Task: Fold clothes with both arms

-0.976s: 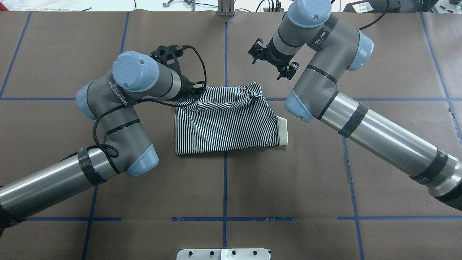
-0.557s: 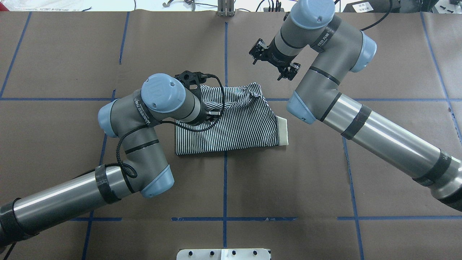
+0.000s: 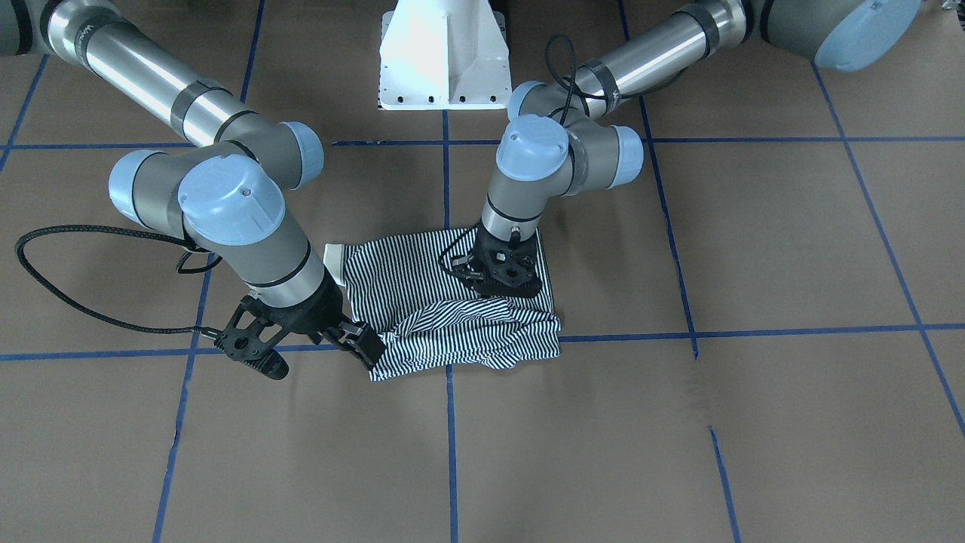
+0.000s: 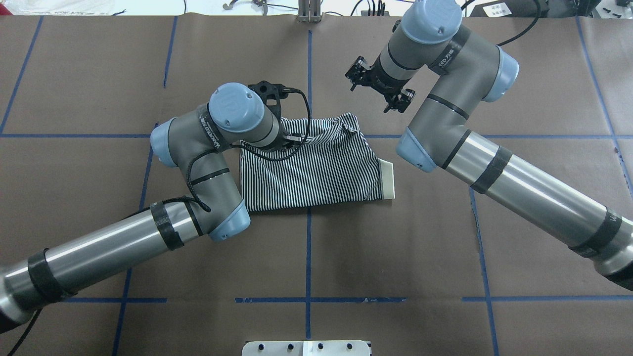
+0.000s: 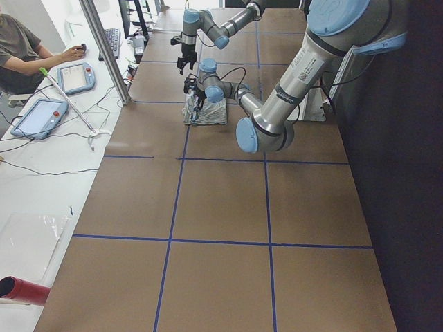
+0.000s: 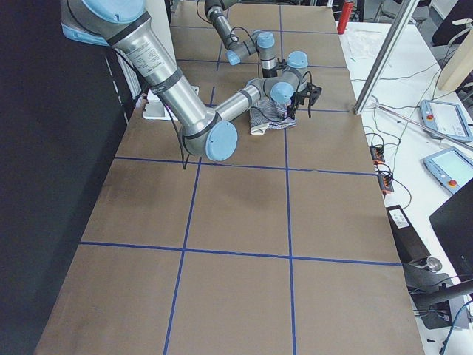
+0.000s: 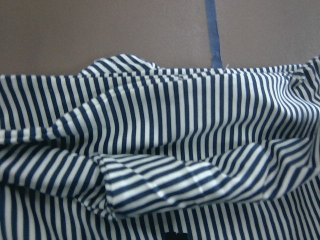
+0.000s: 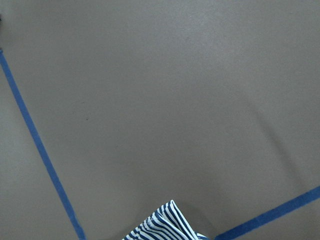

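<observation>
Thin-striped navy-and-white polo shirt is laid half-folded on the brown table. Black right gripper is held wide open, empty; left gripper, on the cloth, cannot be judged. Rumpled edge could be snagged, dragged askew.

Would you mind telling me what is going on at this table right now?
A striped shirt is being folded on the table. The left gripper is down on the shirt by its rumpled edge; whether it is gripping is unclear. The right gripper hangs open just off the shirt's corner, holding nothing.
</observation>
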Controlling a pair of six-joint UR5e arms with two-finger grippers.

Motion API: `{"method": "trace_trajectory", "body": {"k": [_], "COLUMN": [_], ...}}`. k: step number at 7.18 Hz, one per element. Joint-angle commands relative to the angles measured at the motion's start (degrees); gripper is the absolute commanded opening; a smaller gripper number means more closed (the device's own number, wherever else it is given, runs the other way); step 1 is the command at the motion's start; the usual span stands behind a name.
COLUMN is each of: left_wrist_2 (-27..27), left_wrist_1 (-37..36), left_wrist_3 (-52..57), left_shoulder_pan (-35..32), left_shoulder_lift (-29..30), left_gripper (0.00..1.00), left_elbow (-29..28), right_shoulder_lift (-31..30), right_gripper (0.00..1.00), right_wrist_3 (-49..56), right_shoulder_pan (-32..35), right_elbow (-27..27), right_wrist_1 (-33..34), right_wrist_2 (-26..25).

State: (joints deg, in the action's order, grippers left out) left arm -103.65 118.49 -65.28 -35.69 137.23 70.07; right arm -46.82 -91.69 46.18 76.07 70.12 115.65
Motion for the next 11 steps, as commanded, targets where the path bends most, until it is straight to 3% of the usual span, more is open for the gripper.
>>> {"method": "trace_trajectory", "body": {"k": [1, 3, 4, 5, 6, 7, 8, 10, 11], "left_wrist_2": [-0.15, -1.63, -6.43, -8.56, -9.45, -9.46, -9.46, -9.55, -9.55], "left_wrist_1": [11.62, 12.38, 11.77, 10.63, 8.18, 5.81, 2.04, -0.37, -0.37], "left_wrist_3": [4.36, 5.96, 5.7, 5.43, 5.52, 5.43, 5.08, 4.56, 3.68], "left_shoulder_pan": [-6.73, -9.82, -10.88, -10.98, -10.98, -10.89, -10.54, -10.45, -10.45], "left_shoulder_lift": [6.87, 7.61, 6.48, 0.9, -6.03, -8.36, -8.21, -8.56, -8.82], "left_gripper": [0.0, 0.0, 0.0, 0.0, 0.0, 0.0, 0.0, 0.0, 0.0], "left_elbow": [-16.73, -16.91, -13.68, -5.47, 4.27, 9.5, 12.6, 14.91, 15.0], "right_shoulder_lift": [-0.73, -0.9, -1.17, -1.08, -0.91, -0.73, -0.73, 1.19, 5.64], "right_gripper": [1.0, 1.0, 1.0, 1.0, 0.91, 0.38, 0.0, 0.0, 0.0], "right_wrist_3": [-0.42, -1.38, -2.26, -3.92, -4.46, -4.55, -3.6, -0.36, -0.07], "right_shoulder_pan": [-0.91, -1.45, -2.75, -6.77, -10.11, -12.76, -14.87, -14.37, -13.15], "right_elbow": [0.65, 1.71, 2.76, 3.81, 4.17, 4.09, 3.57, 0.51, -5.26], "right_wrist_1": [0.01, 0.1, 0.19, 0.27, 0.45, 0.54, 0.45, 0.63, 0.54], "right_wrist_2": [-0.42, -0.78, -1.56, -5.22, -8.3, -9.81, -10.79, -10.8, -10.8]}}
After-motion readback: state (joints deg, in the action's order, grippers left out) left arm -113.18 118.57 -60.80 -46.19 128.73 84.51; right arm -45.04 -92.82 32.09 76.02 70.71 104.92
